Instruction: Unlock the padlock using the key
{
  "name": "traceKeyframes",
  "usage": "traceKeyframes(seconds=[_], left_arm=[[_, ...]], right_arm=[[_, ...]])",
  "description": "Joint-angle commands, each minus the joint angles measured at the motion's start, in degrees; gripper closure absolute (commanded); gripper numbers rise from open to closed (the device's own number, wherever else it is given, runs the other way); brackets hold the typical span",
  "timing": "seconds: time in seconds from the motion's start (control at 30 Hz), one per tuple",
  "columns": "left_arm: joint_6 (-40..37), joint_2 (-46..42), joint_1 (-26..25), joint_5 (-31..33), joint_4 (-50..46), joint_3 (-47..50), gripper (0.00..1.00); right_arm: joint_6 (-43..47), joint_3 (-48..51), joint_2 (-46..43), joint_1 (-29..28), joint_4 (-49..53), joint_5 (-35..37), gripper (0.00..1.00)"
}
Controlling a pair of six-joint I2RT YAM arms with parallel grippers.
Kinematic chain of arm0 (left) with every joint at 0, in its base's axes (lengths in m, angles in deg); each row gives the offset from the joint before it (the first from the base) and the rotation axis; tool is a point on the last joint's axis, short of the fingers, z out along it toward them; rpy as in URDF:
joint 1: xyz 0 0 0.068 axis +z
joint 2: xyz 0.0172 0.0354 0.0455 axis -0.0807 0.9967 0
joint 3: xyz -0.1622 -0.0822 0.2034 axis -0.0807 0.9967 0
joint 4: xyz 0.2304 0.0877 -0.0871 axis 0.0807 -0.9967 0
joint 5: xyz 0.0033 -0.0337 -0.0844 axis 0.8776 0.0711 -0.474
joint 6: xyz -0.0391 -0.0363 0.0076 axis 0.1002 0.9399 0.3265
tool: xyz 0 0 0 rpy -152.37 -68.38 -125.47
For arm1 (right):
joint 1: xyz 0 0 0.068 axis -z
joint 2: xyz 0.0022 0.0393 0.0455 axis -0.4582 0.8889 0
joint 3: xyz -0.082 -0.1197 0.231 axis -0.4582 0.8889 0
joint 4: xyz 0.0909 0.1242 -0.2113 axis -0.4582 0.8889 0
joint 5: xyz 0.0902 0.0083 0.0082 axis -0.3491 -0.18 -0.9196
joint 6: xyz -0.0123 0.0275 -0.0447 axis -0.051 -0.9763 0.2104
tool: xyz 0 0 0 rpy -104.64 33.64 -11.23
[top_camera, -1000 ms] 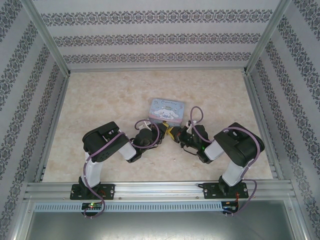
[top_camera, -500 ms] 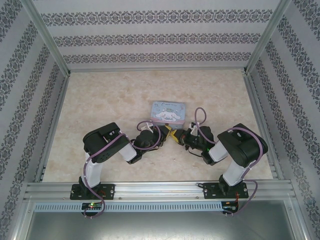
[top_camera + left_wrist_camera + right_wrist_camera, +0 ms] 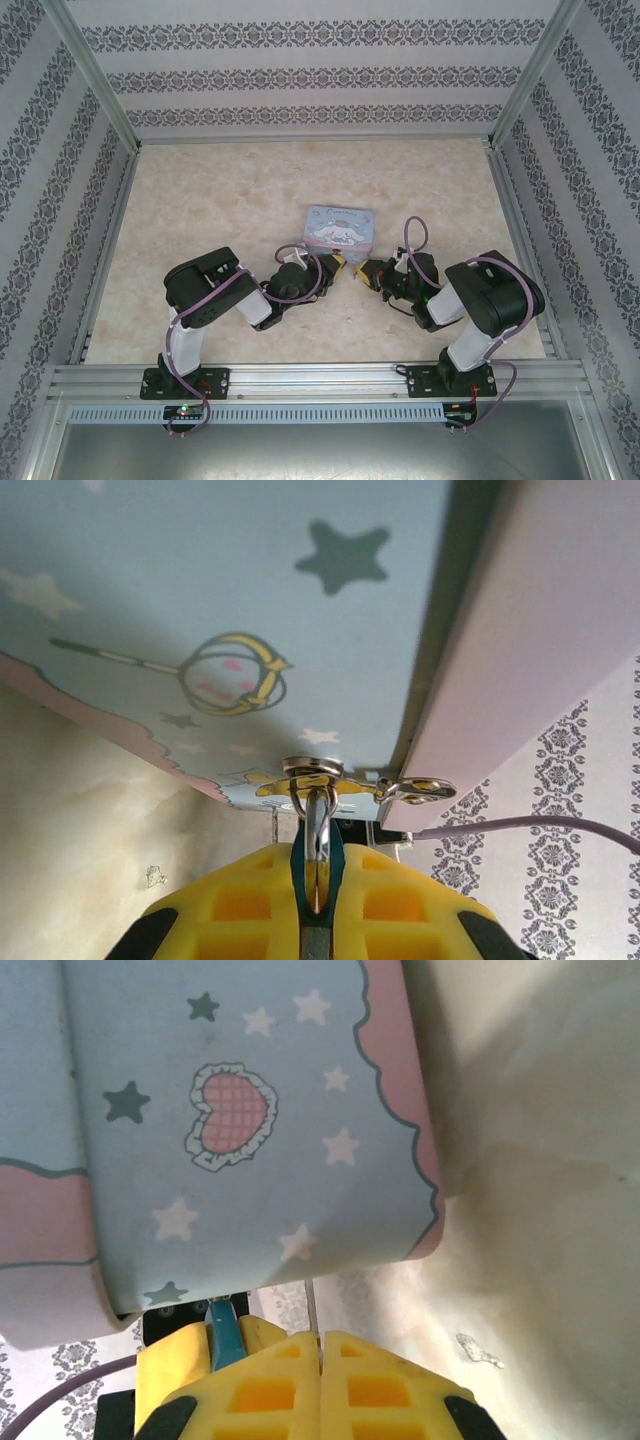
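Note:
The teal-blue padlock [image 3: 335, 865] is clamped between the yellow fingers of my left gripper [image 3: 318, 858], which is shut on its body. Its thin metal shackle [image 3: 318, 815] passes through the hasp ring [image 3: 312, 770] on the pale blue cartoon tin [image 3: 230, 600]. My right gripper [image 3: 320, 1342] is shut on the key [image 3: 311, 1305], a thin sliver sticking out toward the tin's edge. The padlock [image 3: 222, 1332] sits just left of the key's tip, a small gap apart. From above, the left gripper [image 3: 337, 262] and right gripper [image 3: 367, 270] face each other below the tin [image 3: 338, 227].
The tin stands just beyond both grippers. A small metal latch tab [image 3: 418, 789] hangs beside the hasp. Patterned walls [image 3: 60, 200] and metal frame rails [image 3: 320, 378] ring the marble-look table [image 3: 220, 190].
My right gripper has drawn back to the right, opening a gap from the left gripper it was touching. The tin has shifted slightly toward the arms.

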Motion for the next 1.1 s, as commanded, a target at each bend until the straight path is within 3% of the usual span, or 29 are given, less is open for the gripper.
traceKeyframes(seconds=[0.0,0.53,0.77,1.07], left_arm=[[-1.2,-1.7,-0.4,-1.3,4.9,0.0,1.0],[-2.3,-1.7,2.0,-4.0,3.1,0.5,1.0],[-2.3,-1.7,3.3,-8.2,3.2,-0.4,1.0],[-2.5,-2.9,4.9,-14.0,3.9,-0.3,1.0]], right_arm=[[1.4,1.0,-3.0,0.7,-0.4,-1.0,1.0],[10.0,0.1,-21.6,2.0,13.5,-14.2,1.0],[13.5,-0.6,-20.7,2.2,16.1,-16.6,1.0],[13.3,-0.7,-14.8,2.7,11.6,-19.7,1.0]])
